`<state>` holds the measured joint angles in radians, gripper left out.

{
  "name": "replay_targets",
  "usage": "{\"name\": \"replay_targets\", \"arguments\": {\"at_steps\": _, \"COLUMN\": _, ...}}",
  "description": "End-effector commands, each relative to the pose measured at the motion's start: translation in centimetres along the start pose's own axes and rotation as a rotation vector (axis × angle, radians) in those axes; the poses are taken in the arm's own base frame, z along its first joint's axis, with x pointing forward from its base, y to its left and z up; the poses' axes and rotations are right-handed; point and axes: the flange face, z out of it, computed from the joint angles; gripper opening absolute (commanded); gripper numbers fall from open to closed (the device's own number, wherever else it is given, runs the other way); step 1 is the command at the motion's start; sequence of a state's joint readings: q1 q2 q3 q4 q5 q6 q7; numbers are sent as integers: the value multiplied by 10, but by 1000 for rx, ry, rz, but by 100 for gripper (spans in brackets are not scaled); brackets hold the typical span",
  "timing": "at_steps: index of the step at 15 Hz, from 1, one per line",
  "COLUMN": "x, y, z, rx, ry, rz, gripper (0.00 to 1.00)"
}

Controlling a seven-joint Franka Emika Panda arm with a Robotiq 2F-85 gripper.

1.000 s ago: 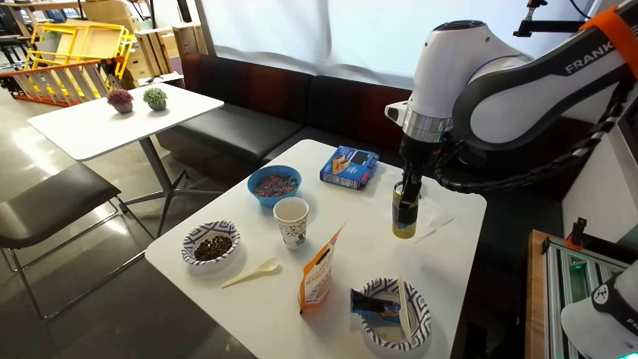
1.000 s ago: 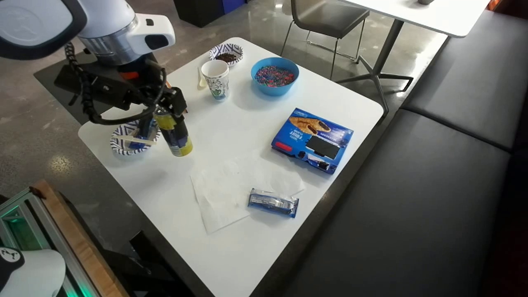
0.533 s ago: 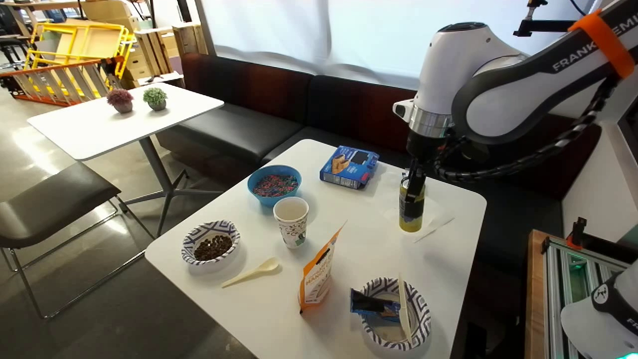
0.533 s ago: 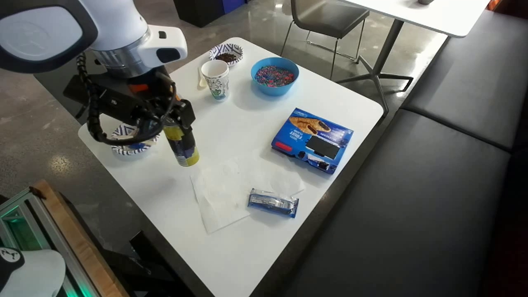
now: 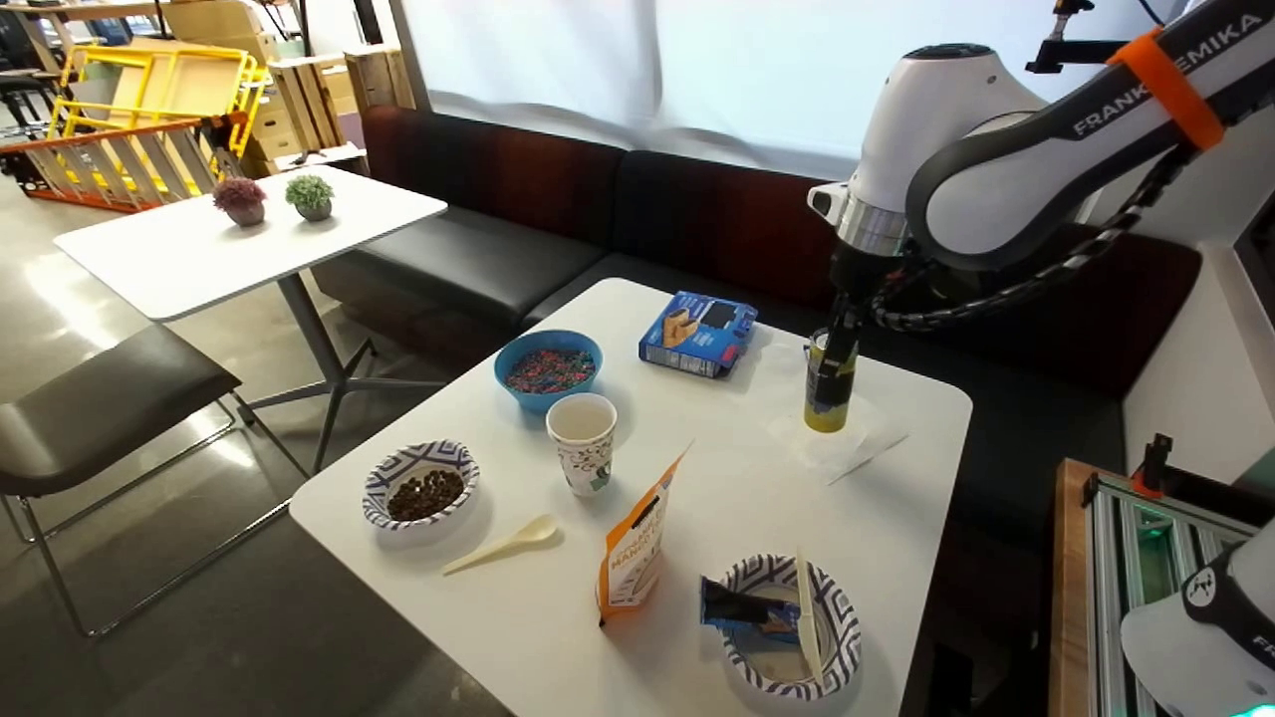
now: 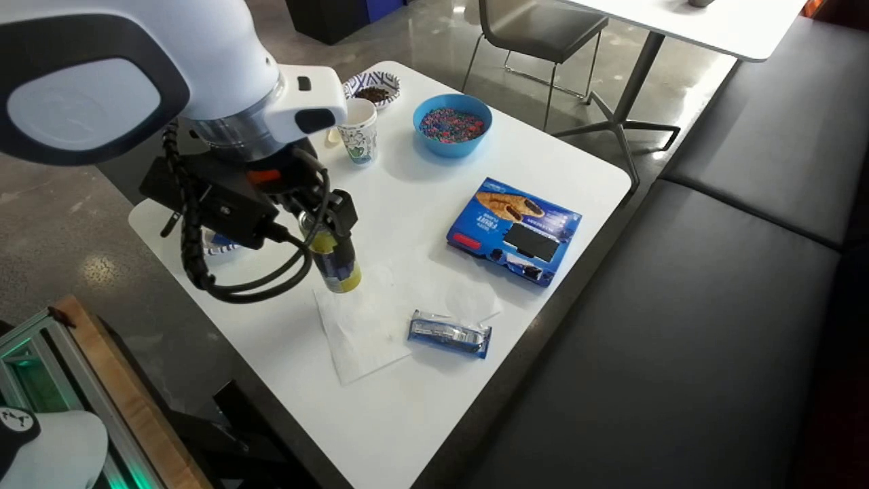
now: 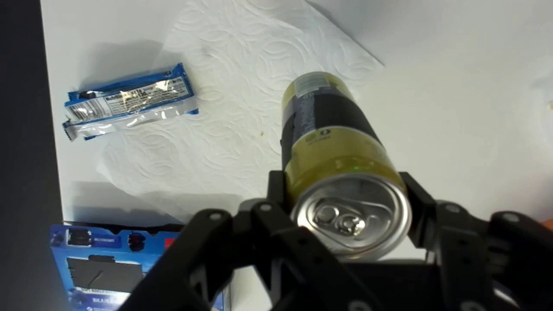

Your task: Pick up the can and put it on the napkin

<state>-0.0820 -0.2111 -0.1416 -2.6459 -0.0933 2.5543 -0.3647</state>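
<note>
The can [image 6: 336, 266], dark with yellow-green ends, is held upright to slightly tilted in my gripper [image 7: 345, 185], its silver lid toward the wrist camera. The fingers are shut on both sides of its upper part. The can also shows in an exterior view [image 5: 826, 410] and the wrist view [image 7: 337, 142]. The whitish napkin [image 6: 366, 333] lies flat on the table. In the wrist view the can's lower end overlaps the right side of the napkin [image 7: 229, 116]. The can appears raised over the napkin's edge; the exact height is hard to tell.
A blue snack packet [image 6: 450, 334] lies at the napkin's edge. A blue box [image 6: 516, 231], white cup [image 5: 582, 443], blue bowl [image 5: 546, 398], orange pouch [image 5: 636, 558] and patterned bowls [image 5: 842, 637] also stand on the table. A black bench [image 6: 679, 339] borders it.
The gripper, shut on the can throughout, has moved away from the patterned bowl with the packet, toward the napkin. The can is now at the napkin's edge. The other objects have stayed put.
</note>
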Motion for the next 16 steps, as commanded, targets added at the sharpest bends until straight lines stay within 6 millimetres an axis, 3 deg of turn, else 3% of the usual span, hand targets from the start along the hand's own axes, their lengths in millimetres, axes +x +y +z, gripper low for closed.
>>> {"name": "replay_targets", "arguments": {"at_steps": 1, "x": -4, "y": 20, "z": 8, "rx": -35, "ry": 15, "rz": -6, "gripper": 38}}
{"name": "replay_targets", "arguments": {"at_steps": 7, "x": -6, "y": 43, "z": 31, "rx": -48, "ry": 30, "rz": 27, "gripper": 38}}
{"name": "replay_targets", "arguments": {"at_steps": 16, "x": -15, "y": 58, "z": 52, "rx": -58, "ry": 55, "rz": 20, "gripper": 38}}
